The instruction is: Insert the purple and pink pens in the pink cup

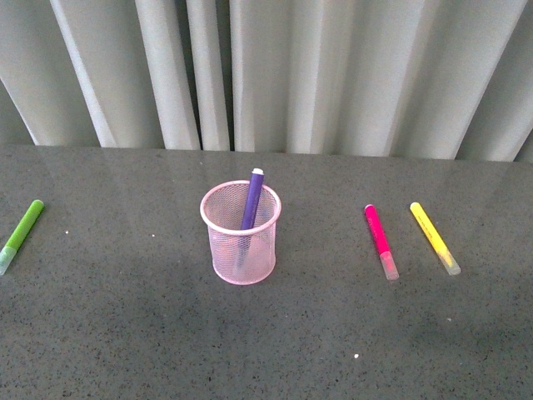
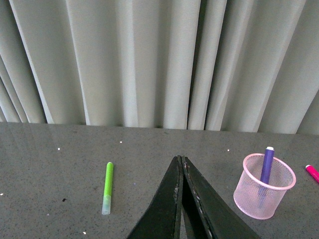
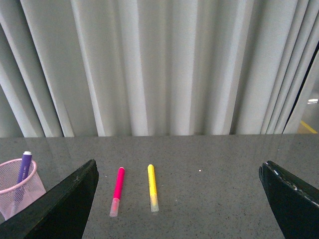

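Grey tabletop (image 1: 100,333), purple pen (image 1: 252,200) leaning in pink cup (image 1: 220,250), perhaps cap-down

Only the robot's gripper fingers are in view. The left gripper (image 2: 180,159), at the bottom centre of the left wrist frame, is matt black. Its two flat, blade-like fingers taper to thin tips, and their inner edges are flecked with pale scuffs, possibly worn paint, though the view is too soft to be sure. The right gripper (image 3: 179,163) appears as two black slabs in the lower corners of the right wrist frame, with blunt tips and faint grey scratches along the edges.
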Tool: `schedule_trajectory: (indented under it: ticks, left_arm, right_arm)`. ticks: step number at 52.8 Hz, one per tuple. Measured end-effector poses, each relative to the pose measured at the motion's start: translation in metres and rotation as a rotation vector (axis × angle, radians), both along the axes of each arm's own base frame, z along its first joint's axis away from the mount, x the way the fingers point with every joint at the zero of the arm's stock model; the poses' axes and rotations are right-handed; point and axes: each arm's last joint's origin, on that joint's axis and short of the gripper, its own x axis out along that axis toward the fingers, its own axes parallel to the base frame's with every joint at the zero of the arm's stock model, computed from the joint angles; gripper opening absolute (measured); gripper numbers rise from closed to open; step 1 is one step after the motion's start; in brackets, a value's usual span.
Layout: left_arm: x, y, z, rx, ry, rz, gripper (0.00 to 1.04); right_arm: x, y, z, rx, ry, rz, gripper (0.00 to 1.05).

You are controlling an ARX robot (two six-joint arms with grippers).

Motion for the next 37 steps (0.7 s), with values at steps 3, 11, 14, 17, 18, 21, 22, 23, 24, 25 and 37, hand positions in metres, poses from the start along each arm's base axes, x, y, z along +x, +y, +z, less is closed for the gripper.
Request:
schedule_trajectory:
  ticks: [3, 11, 14, 17, 18, 21, 22, 23, 24, 25, 37]
  left_arm:
    - [-0.001, 0.000, 0.000, 0.000, 0.000, 0.000, 0.04]
    - [-0.004, 0.000, 0.000, 0.000, -0.007, 0.000, 0.04]
    - [-0.011, 0.000, -0.005, 0.000, 0.035, 0.000, 0.04]
    - [-0.014, 0.000, -0.003, 0.000, 0.006, -0.001, 0.04]
    - [-0.014, 0.000, -0.003, 0.000, 0.003, -0.001, 0.04]
    - [-0.014, 0.000, -0.003, 0.000, 0.005, 0.000, 0.04]
    - [-0.014, 0.000, -0.003, 0.000, 0.006, 0.000, 0.04]
    - [-0.014, 0.000, -0.003, 0.000, 0.007, 0.000, 0.04]
    - [-0.014, 0.000, -0.003, 0.000, 0.007, 0.000, 0.04]
    - [-0.014, 0.000, -0.003, 0.000, 0.007, 0.000, 0.04]
    - [-0.014, 0.000, -0.003, 0.000, 0.007, 0.000, 0.40]
  right_arm:
    - [0.000, 0.000, 0.000, 0.000, 0.000, 0.000, 0.98]
    - [0.000, 0.000, 0.000, 0.000, 0.000, 0.000, 0.98]
    - [0.000, 0.000, 0.000, 0.000, 0.000, 0.000, 0.98]
    - [0.000, 0.000, 0.000, 0.000, 0.000, 0.000, 0.98]
    - [0.000, 0.000, 0.000, 0.000, 0.000, 0.000, 0.98]
    - [0.000, 0.000, 0.000, 0.000, 0.000, 0.000, 0.98]
    - [0.000, 0.000, 0.000, 0.000, 0.000, 0.000, 0.98]
    - [0.000, 0.000, 0.000, 0.000, 0.000, 0.000, 0.98]
    - [0.000, 0.000, 0.000, 0.000, 0.000, 0.000, 0.98]
    - [0.000, 0.000, 0.000, 0.000, 0.000, 0.000, 0.98]
    - [0.000, 0.000, 0.000, 0.000, 0.000, 0.000, 0.98]
